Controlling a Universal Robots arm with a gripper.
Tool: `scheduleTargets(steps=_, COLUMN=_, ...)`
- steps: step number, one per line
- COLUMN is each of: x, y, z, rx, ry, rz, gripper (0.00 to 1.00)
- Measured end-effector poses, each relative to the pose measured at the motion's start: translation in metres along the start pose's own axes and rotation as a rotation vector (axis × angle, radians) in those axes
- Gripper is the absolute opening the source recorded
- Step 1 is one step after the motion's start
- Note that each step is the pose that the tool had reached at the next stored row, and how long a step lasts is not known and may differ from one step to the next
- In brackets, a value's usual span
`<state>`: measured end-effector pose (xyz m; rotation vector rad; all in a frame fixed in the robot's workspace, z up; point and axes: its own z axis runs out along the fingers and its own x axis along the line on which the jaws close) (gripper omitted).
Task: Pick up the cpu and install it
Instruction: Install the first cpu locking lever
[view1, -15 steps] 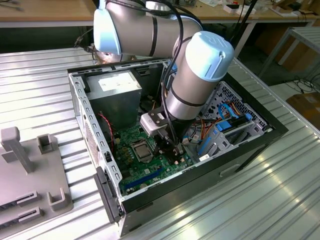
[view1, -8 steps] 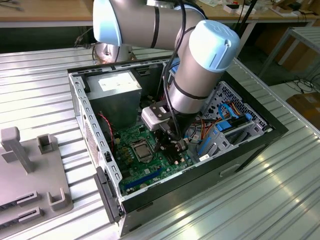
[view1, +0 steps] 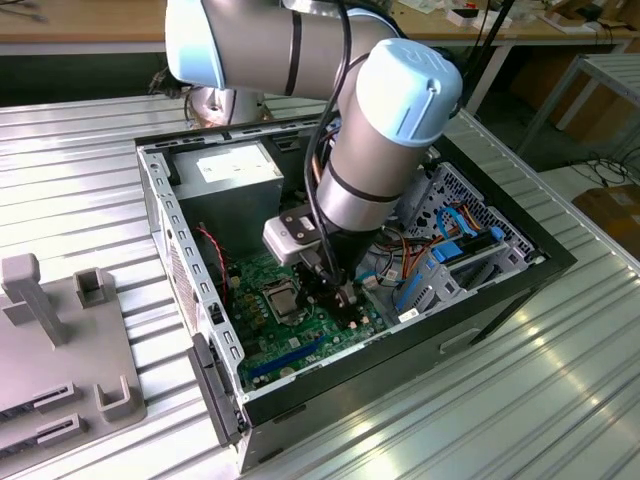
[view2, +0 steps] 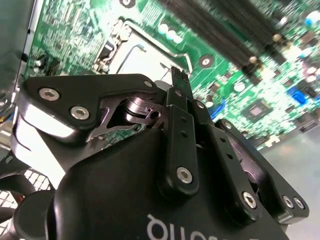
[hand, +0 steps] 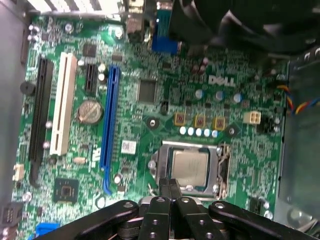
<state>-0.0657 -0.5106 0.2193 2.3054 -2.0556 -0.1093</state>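
The cpu (hand: 189, 167), a small silver-grey square, lies flat in its socket on the green motherboard (hand: 150, 70), with the metal socket frame around it. It also shows as a pale square in the second wrist view (view2: 134, 62) and in the exterior view (view1: 281, 293). My gripper (hand: 170, 187) hangs just above the board at the socket's edge, beside the cpu. Its two black fingers (view2: 178, 80) are pressed together with nothing between them. In the exterior view the gripper (view1: 345, 298) sits low inside the open computer case (view1: 160, 200), toward that view's right of the socket.
A grey power-supply box (view1: 225, 170) fills the case's far corner. Blue and orange cables (view1: 450, 235) and a drive cage lie at the exterior view's right. Black, white and blue expansion slots (hand: 107, 115) run across the board. A grey fixture (view1: 60, 340) stands on the ribbed metal table.
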Motion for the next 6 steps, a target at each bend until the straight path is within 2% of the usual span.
scheduleTargets(steps=6, x=-0.0001, y=0.0016, z=0.0001, rx=0.0001, ry=0.0001, rz=0.000, gripper=0.11)
